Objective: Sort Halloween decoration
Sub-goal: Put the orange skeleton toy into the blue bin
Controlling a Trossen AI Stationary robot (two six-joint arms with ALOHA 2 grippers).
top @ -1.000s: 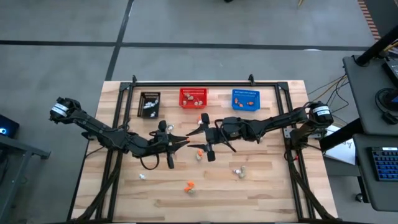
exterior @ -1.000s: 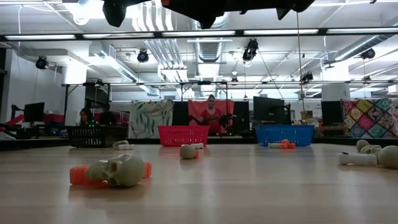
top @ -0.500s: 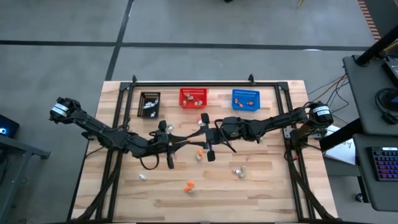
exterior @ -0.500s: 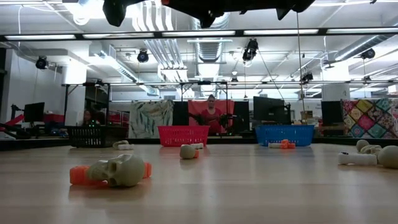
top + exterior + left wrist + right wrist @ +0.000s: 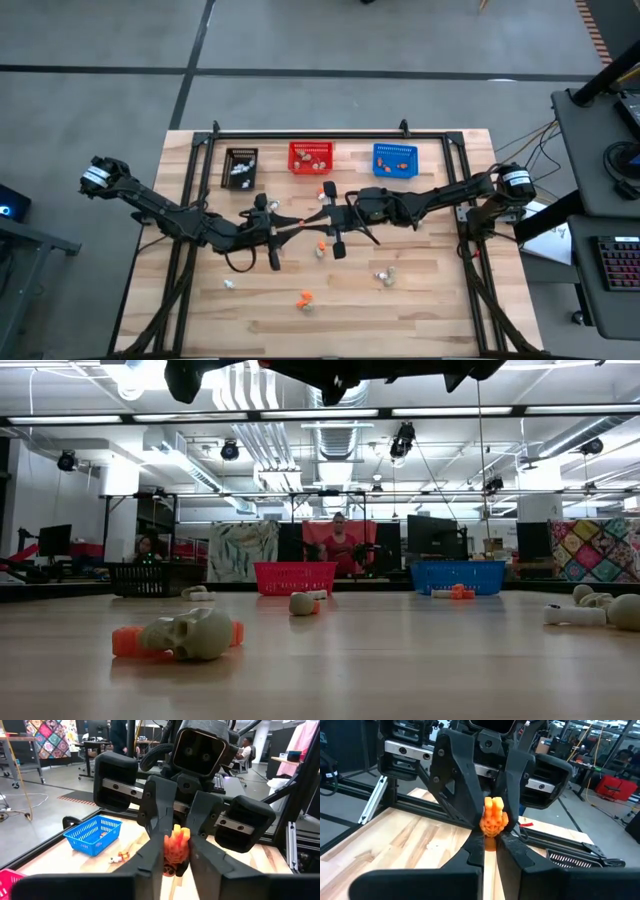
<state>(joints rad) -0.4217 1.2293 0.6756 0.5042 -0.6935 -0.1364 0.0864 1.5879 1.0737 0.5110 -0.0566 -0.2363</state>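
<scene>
Item: orange trinket (image 5: 494, 816), sitting between my two grippers in mid-air above the table centre. My right gripper (image 5: 490, 842) is pinching it shut at the base; my left gripper (image 5: 172, 856) is parting slightly around it. Risk, as I judge it: a shallow pinch is letting it twist and drop beside the red basket (image 5: 311, 157).

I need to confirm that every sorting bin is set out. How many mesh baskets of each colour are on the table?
black basket: 1
red basket: 1
blue basket: 1
Total: 3
</scene>
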